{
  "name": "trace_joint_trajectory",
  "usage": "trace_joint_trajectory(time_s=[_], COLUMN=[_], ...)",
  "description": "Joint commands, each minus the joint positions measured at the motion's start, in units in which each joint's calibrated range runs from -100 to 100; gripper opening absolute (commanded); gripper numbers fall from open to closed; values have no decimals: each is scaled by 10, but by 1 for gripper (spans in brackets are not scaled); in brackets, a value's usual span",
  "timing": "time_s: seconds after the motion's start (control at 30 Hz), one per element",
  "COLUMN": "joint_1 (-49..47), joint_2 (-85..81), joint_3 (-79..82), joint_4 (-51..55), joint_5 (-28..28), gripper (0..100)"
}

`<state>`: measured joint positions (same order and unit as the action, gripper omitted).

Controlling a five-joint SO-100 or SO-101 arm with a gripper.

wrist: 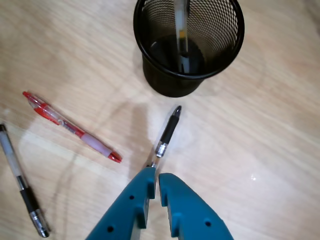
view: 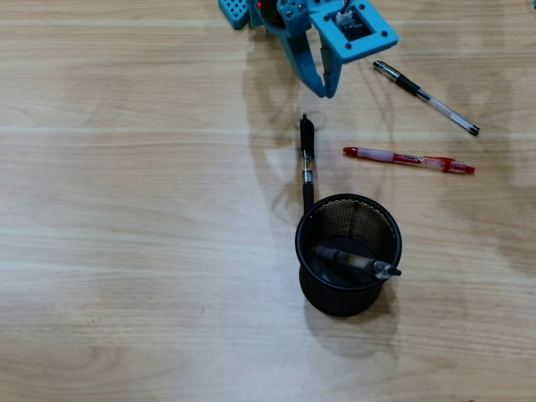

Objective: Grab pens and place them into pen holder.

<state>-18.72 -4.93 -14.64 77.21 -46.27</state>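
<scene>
The black mesh pen holder (view: 302, 276) (wrist: 167, 82) stands on the wooden table, with a clear pen (view: 356, 262) (wrist: 182, 47) inside it. A mostly black pen (view: 306, 163) (wrist: 169, 131) lies flat, one end by the holder. To the right in the overhead view lie a red pen (view: 408, 159) (wrist: 70, 127) and a clear pen with a black grip (view: 427, 97) (wrist: 22, 182). My blue gripper (view: 328, 89) (wrist: 156, 172) hovers just behind the black pen's far end. Its jaws are shut with only a thin slit between them, and nothing is in them.
Bare wooden tabletop (view: 126, 209) spreads all around. The arm's blue body (view: 352, 29) sits at the top edge of the overhead view.
</scene>
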Motion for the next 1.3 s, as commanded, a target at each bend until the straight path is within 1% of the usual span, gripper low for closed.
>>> trace_joint_trajectory(time_s=[0.0,0.13,0.6,0.73,1.0,1.07,1.17,1.2,1.27], joint_1=[-3,-8,-11,-9,12,13,9,7,4], joint_2=[-11,31,173,193,203,203,203,203,203], joint_3=[-21,-28,-11,31,71,77,97,107,132], joint_4=[29,56,58,50,50,47,12,-6,-46], joint_5=[-31,-51,-64,-78,-78,-78,-78,-78,-78], gripper=[2,2,2,2,3,5,15,17,17])
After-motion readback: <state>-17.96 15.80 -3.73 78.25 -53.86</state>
